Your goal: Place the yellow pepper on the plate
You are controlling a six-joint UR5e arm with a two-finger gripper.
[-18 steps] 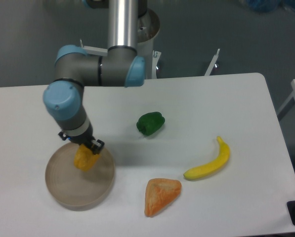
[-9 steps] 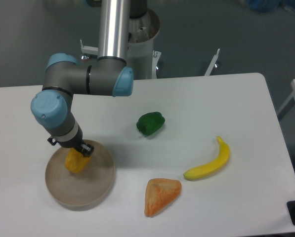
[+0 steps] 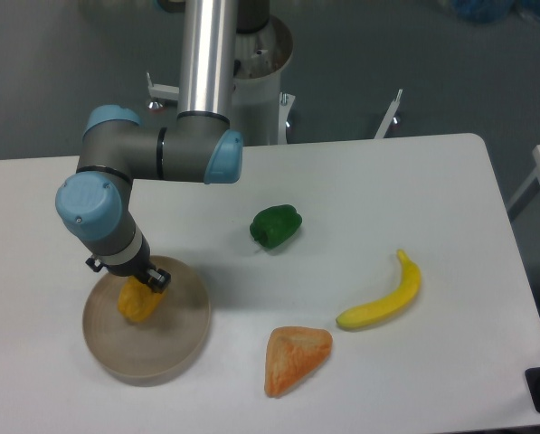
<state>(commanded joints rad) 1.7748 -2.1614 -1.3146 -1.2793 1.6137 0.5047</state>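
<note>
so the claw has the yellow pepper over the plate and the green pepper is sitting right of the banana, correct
Not quite. The fixed camera shows the green pepper left of the banana. The rest holds: the claw has the yellow pepper over the plate.

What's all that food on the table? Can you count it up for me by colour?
Yellow: 2, the yellow pepper on the plate under the gripper, and a banana
Green: 1, a green pepper
Orange: 1, a triangular wedge
Total: 4 food items, plus 1 beige plate
</note>
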